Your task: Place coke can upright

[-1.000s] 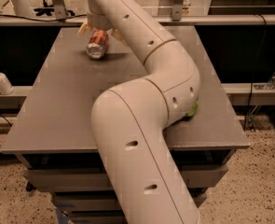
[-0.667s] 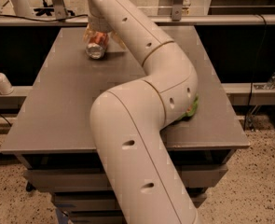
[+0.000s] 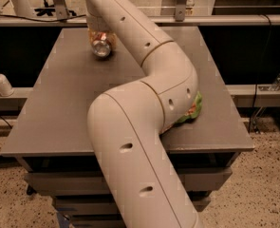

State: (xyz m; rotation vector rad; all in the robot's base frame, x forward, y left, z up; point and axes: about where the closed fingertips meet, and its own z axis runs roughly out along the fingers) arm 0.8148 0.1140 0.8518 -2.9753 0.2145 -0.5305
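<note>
Worktop (image 3: 59, 108): grey, square. The arm (image 3: 144, 141) runs from the near edge up to the far-left area.
Gripper (image 3: 98, 28): at far left of worktop, directly over the coke can (image 3: 102, 45) and with its fingers around the can's sides. Grip state: cannot tell.
Coke can: far-left part of worktop, on its side or tilted, silver end facing the near side, not upright.
Green packet (image 3: 192, 112): near-right of worktop, partly hidden behind the arm's elbow.
White bottle (image 3: 0, 82): off the worktop, on a ledge to the left.
</note>
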